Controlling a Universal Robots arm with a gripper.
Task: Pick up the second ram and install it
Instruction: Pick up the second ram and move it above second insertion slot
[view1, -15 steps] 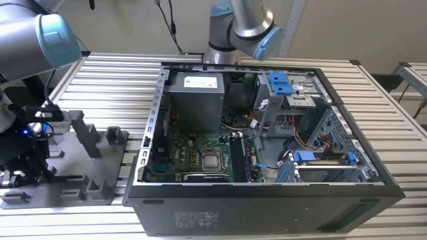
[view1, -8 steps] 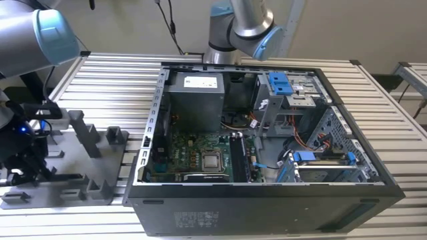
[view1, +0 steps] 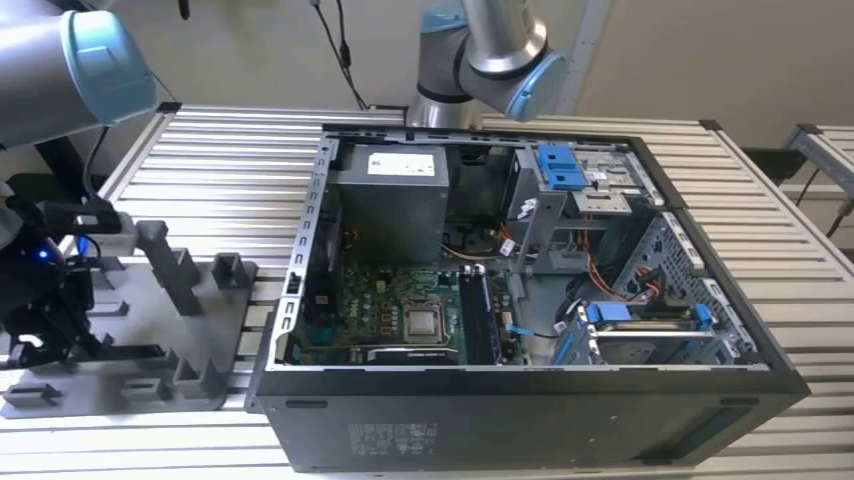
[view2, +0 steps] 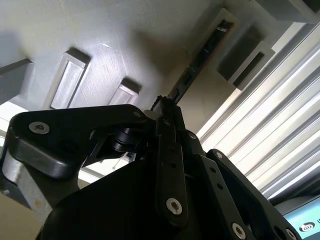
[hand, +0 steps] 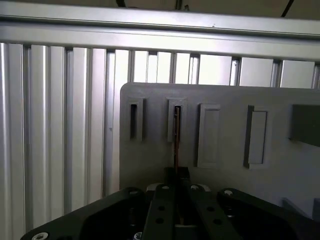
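- Arm: in the exterior view a thick grey arm joint (view1: 60, 60) with a blue cap sits high above the grey fixture (view1: 140, 320). The dark wrist assembly hangs down from it over the fixture's end at the exterior view's left.
- Gripper: in both wrist views the gripper (hand: 177, 175) (view2: 162, 107) points down at the fixture's flat plate. Its black linkage bars converge to a narrow tip close to the plate.
- Jaws: clenched on the second ram, with the two tips drawn together and the thin board caught edge-on between them.
- Second ram (hand: 177, 134) (view2: 196, 67): it stands on edge in one of the fixture's narrow rectangular slots. It shows as a thin dark strip running from the slot's far end to the jaw tips. The pictures do not settle whether it is fully seated in the slot or slightly raised.
- Fixture: it has a row of similar slots on either side of the occupied one. In the exterior view, upright grey posts (view1: 171, 262) rise from its plate.
- Worktop (view1: 200, 150): ribbed aluminium slats carry the fixture.
- Computer case (view1: 534, 415): it lies open-sided just beside the fixture, on the exterior view's right. The green motherboard (view1: 400, 310) faces up inside, well apart from the gripper.
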